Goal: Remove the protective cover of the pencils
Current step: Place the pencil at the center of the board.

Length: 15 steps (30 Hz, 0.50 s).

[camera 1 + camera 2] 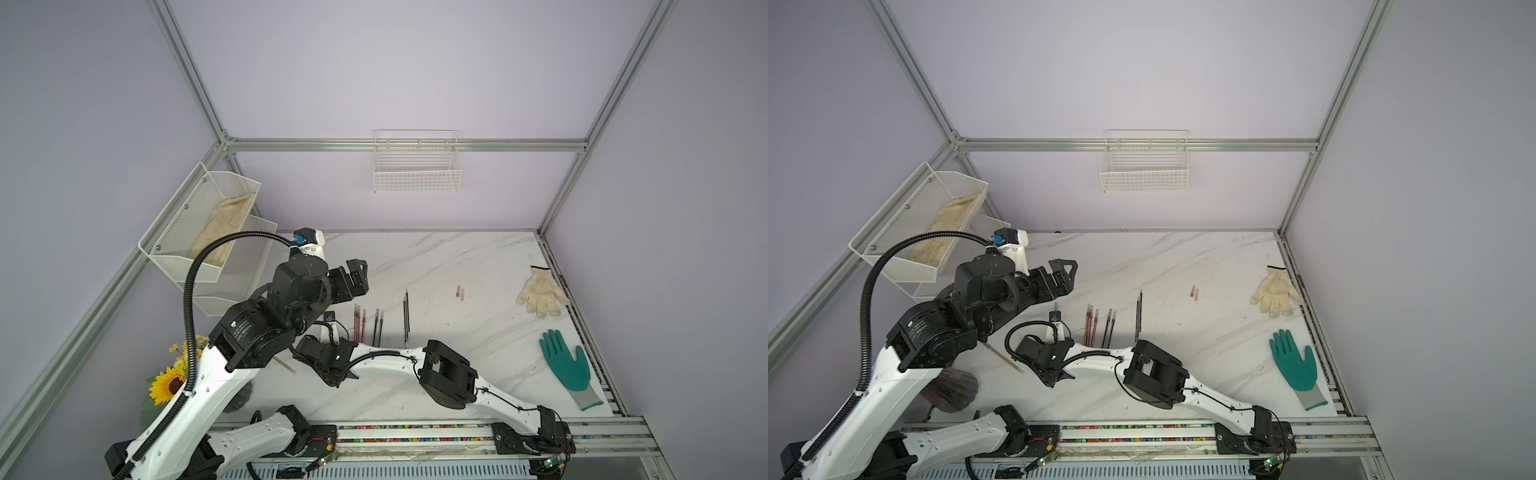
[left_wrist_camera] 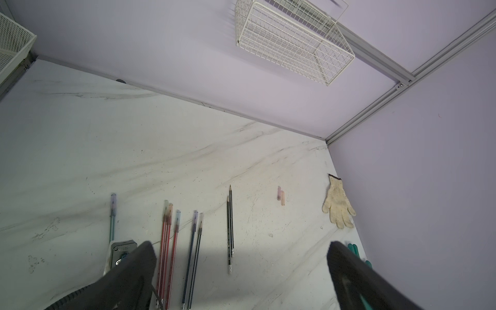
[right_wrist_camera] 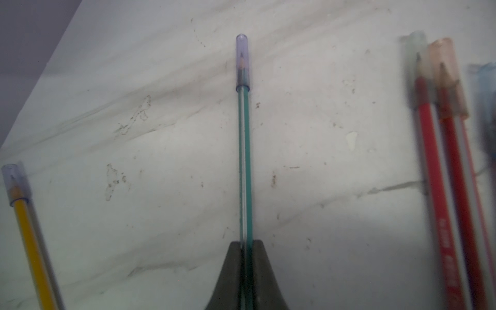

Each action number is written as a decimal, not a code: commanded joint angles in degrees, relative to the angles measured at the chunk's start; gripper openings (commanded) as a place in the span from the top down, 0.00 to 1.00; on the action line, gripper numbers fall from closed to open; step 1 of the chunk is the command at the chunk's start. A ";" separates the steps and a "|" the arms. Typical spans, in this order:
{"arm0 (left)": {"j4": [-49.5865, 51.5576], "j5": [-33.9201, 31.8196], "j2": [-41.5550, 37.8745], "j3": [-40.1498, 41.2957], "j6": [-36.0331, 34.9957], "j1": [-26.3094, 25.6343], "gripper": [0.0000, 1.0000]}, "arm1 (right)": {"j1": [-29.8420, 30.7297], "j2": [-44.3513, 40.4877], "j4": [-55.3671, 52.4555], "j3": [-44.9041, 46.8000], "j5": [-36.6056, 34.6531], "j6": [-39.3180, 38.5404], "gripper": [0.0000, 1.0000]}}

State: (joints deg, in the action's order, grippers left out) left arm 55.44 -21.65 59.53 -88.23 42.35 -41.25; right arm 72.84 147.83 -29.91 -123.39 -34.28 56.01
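Near-left on the marble table (image 1: 457, 257), the right gripper (image 3: 247, 245) is clenched on the teal pencil (image 3: 244, 161), grasping the shaft toward its near end. The clear cap (image 3: 242, 63) is still on the tip, pointing far. Can't tell if the pencil is lifted or resting on the surface. The left gripper (image 2: 240, 247) is released, jaws spread wide, nothing in them, hovering above the pencil row.

Left of the teal pencil lies a yellow pencil (image 3: 29, 241), capped and angled. To the right are three red pencils (image 2: 167, 241), capped, close together. Next come two dark pencils (image 2: 191, 255), capped, then two black pencils (image 2: 230, 228) side by side with bare tips pointing far. Farther right are two loose caps (image 2: 280, 196), pinkish, just beside each other.

At the right edge lies a white glove (image 2: 337, 206), with a teal glove (image 1: 567, 365) nearer.
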 commanded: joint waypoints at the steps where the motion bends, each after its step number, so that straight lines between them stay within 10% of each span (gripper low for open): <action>1: 0.12 -0.22 -0.97 1.13 -0.41 0.41 0.00 | -0.41 -1.14 -4.08 0.44 -3.97 -0.70 0.85; 10: 0.40 -0.61 -0.82 0.96 -0.60 0.38 0.00 | 2.69 -3.33 1.24 -2.64 -8.55 -15.68 0.57; 15: 0.71 -0.86 -0.73 0.43 -0.69 0.39 0.00 | 3.81 -6.07 20.16 5.01 16.97 -33.83 0.53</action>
State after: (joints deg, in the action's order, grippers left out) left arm 55.94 -21.69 59.11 -88.23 42.33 -41.25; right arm 75.59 145.56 -21.80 -121.80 -32.60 34.09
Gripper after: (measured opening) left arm 0.999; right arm 0.455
